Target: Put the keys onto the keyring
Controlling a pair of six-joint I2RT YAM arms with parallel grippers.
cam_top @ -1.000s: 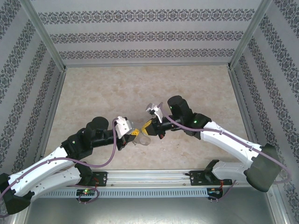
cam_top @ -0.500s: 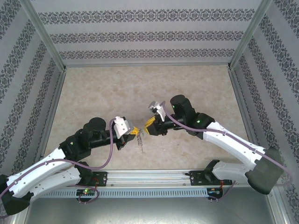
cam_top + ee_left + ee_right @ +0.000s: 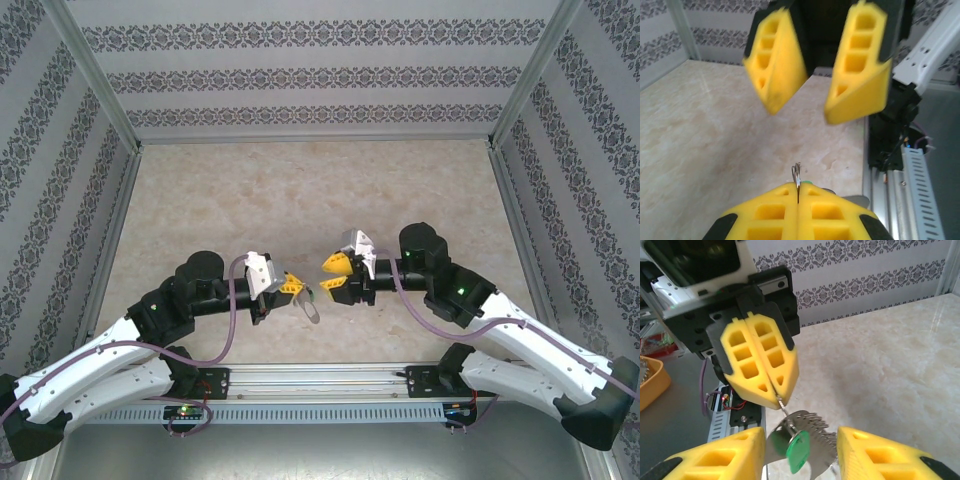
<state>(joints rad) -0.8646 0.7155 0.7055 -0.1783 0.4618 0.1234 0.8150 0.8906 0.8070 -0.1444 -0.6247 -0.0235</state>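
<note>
1. I am clenching my left gripper [image 3: 776, 397] with its yellow fingers pressed flat together, and they are pinching the thin metal keyring [image 3: 781, 404] at their tips.
2. The keyring is hanging down from those tips, above the marbled table [image 3: 300, 190] and near its front edge.
3. The green key [image 3: 797, 446] is dangling at the bottom of the keyring, with its bright plastic head turned towards my right wrist camera.
4. A silvery toothed piece is showing just behind the green head. I cannot tell whether it is the key's blade or part of the chain.
5. I cannot tell from these views whether the key is threaded onto the keyring or only lying against it.
6. I am holding my right gripper [image 3: 332, 273] released, with its two yellow fingers standing apart and gripping nothing.
7. My right gripper is facing my left one tip to tip, close by but not touching it.
8. From my right wrist, the key is hanging in the gap between my open right fingers, apart from both.
9. From my left wrist, a sliver of the keyring is poking up out of my closed fingers, with a speck of green beside it.
</note>
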